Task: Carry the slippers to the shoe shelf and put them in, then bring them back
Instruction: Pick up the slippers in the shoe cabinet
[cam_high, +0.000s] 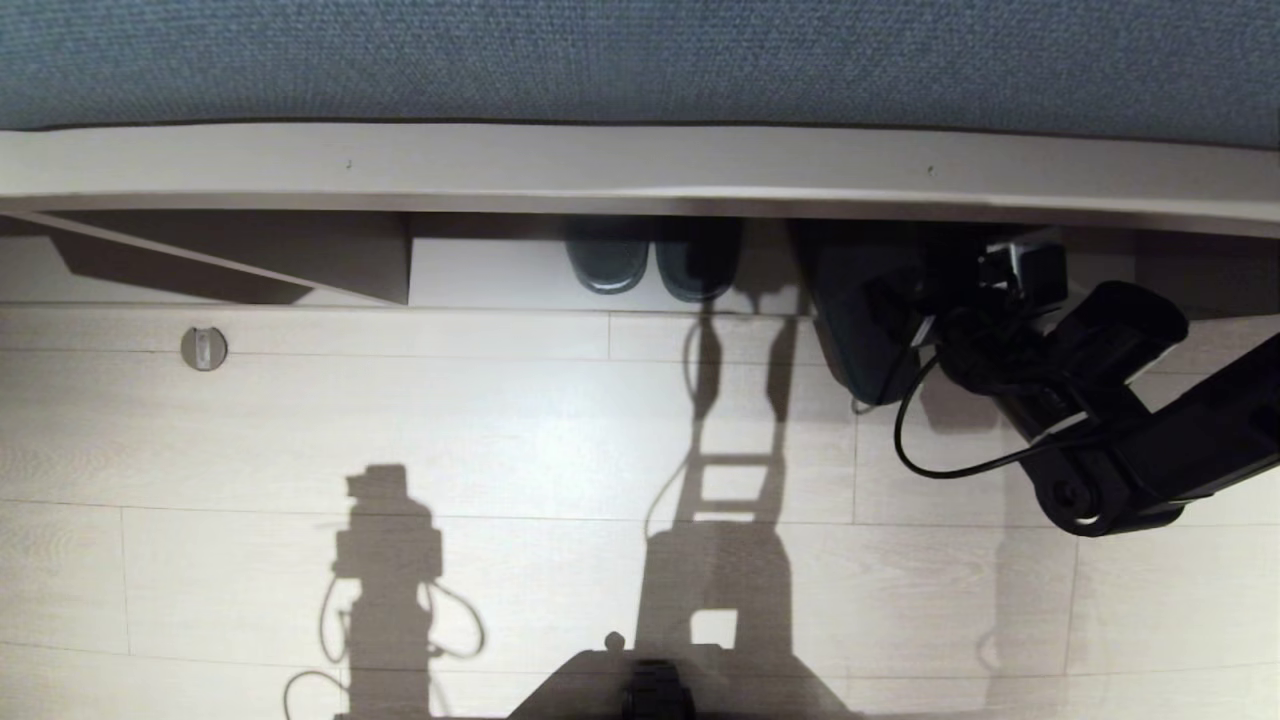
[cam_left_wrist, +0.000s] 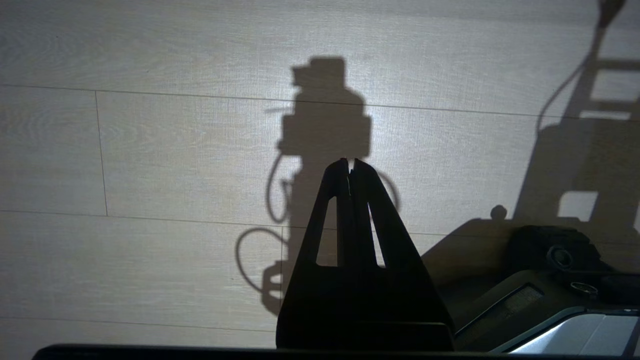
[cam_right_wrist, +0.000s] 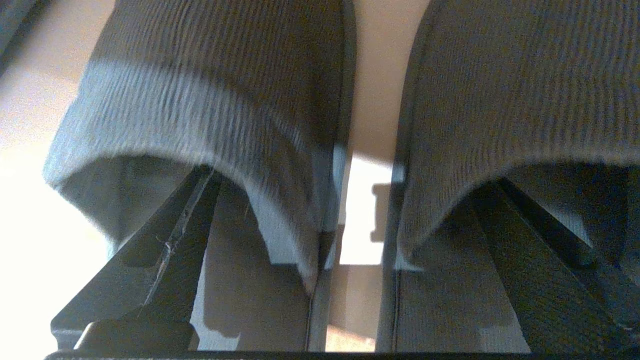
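No readable text, labels, brands, numbers or signs showed in any view, whether ahead of the jaws, between them or beside them.

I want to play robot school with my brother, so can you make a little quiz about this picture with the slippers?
1. True or false: the left gripper is shut and hangs over the floor.
2. Where are the fingers of the right gripper?
A) one inside each of the slippers
B) both squeezing a single slipper
C) resting on top of the shelf
3. Fill in: in the head view, another dark pair stands in the shoe shelf, to the ___ of the right arm.

Key: 1 true; 2 A; 3 left.
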